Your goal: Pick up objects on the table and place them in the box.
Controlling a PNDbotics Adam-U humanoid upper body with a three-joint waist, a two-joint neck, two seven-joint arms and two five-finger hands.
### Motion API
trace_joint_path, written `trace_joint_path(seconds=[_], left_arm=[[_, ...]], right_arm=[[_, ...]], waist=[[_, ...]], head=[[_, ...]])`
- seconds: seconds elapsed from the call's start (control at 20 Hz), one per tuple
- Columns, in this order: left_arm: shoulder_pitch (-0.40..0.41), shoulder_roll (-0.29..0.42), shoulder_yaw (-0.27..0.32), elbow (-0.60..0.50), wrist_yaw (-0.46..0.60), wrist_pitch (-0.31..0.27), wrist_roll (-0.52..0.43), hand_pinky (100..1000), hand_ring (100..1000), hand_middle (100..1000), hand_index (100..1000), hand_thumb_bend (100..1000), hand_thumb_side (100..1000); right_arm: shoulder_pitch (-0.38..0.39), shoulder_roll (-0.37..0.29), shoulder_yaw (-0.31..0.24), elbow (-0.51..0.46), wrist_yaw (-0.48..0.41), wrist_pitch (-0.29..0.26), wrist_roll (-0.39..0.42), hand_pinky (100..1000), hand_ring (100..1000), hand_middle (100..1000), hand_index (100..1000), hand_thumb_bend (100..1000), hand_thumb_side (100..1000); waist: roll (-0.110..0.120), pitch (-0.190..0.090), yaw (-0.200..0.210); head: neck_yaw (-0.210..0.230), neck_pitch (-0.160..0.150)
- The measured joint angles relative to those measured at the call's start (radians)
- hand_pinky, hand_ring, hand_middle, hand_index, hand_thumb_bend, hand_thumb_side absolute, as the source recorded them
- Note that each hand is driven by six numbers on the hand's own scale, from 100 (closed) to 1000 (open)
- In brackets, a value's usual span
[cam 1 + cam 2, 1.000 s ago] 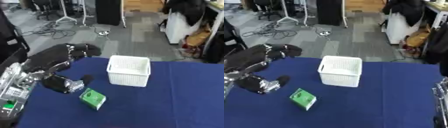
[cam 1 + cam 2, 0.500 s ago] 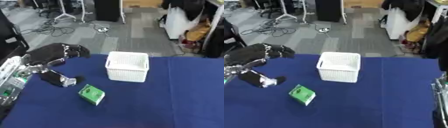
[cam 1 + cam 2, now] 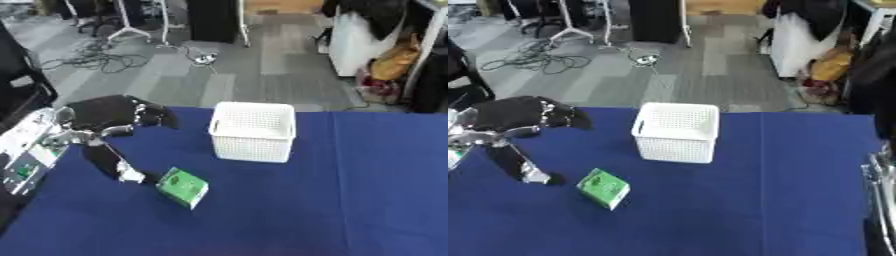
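Note:
A small green box [image 3: 182,186] lies on the blue table, left of the middle. The white mesh basket [image 3: 254,131] stands behind it to the right and shows nothing inside. My left hand [image 3: 112,112] hovers at the table's left edge. Its black fingers stretch toward the basket, and its thumb [image 3: 111,163] points down, ending just left of the green box without touching it. It holds nothing. Only a silver sliver of my right hand [image 3: 879,189] shows at the right edge of the right eye view.
The blue table cloth [image 3: 332,210] covers the whole near area. Beyond the far edge lies grey floor with cables [image 3: 96,60] and furniture. My left forearm [image 3: 26,155] comes in along the left edge.
My left hand has moved down and to the left, close to the green box. The whole view has shifted a little. Box and basket stay put.

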Motion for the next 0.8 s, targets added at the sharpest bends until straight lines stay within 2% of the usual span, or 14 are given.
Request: trace_joint_path(seconds=[0.25, 0.45, 0.5, 0.55, 0.65, 0.8], left_arm=[[-0.028, 0.005, -0.031, 0.025, -0.026, -0.033, -0.007, 667, 758, 828, 910, 459, 837], [-0.057, 0.005, -0.060, 0.046, -0.036, -0.061, -0.031, 737, 781, 838, 908, 460, 855], [-0.065, 0.007, -0.070, 0.053, -0.041, -0.068, -0.045, 770, 796, 838, 912, 508, 797], [-0.073, 0.009, -0.080, 0.061, -0.048, -0.075, -0.061, 796, 806, 851, 917, 451, 849], [-0.092, 0.014, -0.104, 0.081, -0.067, -0.071, -0.082, 836, 821, 856, 921, 448, 843], [-0.127, 0.014, -0.137, 0.109, -0.104, -0.051, -0.101, 846, 828, 850, 919, 440, 855]], right_arm=[[0.000, -0.001, 0.004, 0.001, 0.012, 0.009, 0.014, 137, 225, 230, 399, 138, 986], [0.000, -0.001, 0.011, 0.006, 0.022, 0.008, 0.044, 134, 225, 232, 400, 136, 989], [0.000, -0.002, 0.012, 0.007, 0.024, 0.007, 0.051, 133, 225, 231, 401, 142, 981], [0.000, -0.004, 0.012, 0.007, 0.024, 0.007, 0.058, 133, 225, 232, 401, 136, 991], [0.000, -0.006, 0.012, 0.007, 0.025, 0.005, 0.071, 132, 226, 233, 402, 135, 993], [0.000, -0.008, 0.012, 0.007, 0.029, 0.005, 0.088, 132, 227, 234, 403, 136, 995]], waist=[[0.000, 0.000, 0.000], [0.001, 0.001, -0.004], [0.001, 0.001, -0.005], [0.001, 0.001, -0.006], [0.003, 0.001, -0.007], [0.008, 0.001, -0.013]], head=[[-0.001, -0.011], [-0.002, -0.020], [-0.002, -0.020], [-0.001, -0.021], [-0.001, -0.026], [0.000, -0.030]])
